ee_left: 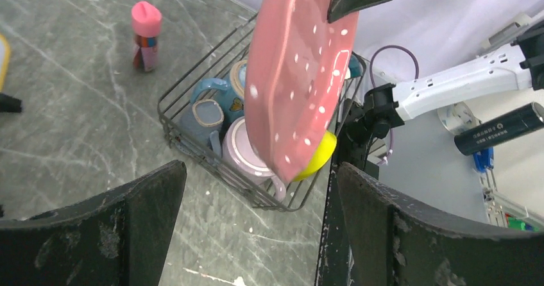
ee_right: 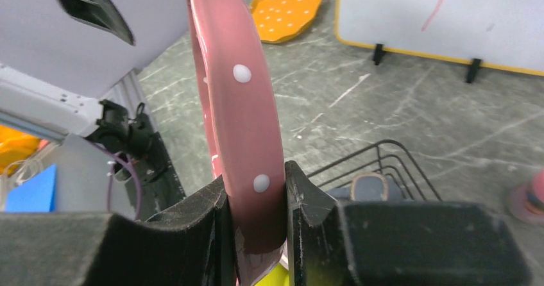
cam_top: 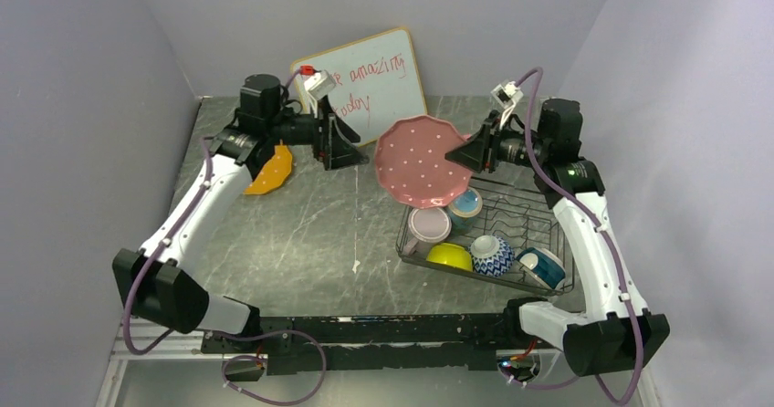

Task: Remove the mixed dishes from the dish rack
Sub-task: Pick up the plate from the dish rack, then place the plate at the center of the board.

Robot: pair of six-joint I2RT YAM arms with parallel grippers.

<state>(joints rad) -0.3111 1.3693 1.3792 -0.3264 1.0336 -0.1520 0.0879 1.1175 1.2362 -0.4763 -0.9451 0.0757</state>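
- Two dishes are out of the rack: the pink dotted plate [cam_top: 422, 161] hangs on edge in the air, over the far-left corner of the dish rack [cam_top: 525, 211], between the two arms.
- The right gripper [ee_right: 256, 193] pinches the plate's rim with one finger on each face, and the hold covers only a short stretch of that rim.
- The left gripper [ee_left: 260, 174] stands spread wide with nothing in it, just left of the plate and facing it, not touching.
- The orange plate [cam_top: 270, 172] lies flat on the table at far left, near the whiteboard [cam_top: 374, 78].
- In the rack sit the lilac mug [cam_top: 428, 227], the yellow bowl [cam_top: 450, 257], the blue-white patterned bowl [cam_top: 491, 254], the teal-white bowl [cam_top: 543, 266] and what seems to be a pale blue cup [cam_top: 465, 204], partly hidden by the plate.
- Handling, as a judgement: the plate looks like glazed ceramic, so it is stiff, fairly heavy, slick and breakable. Held by one edge it may pivot or slip. A second hold belongs on the opposite rim, fingers well past the lip.
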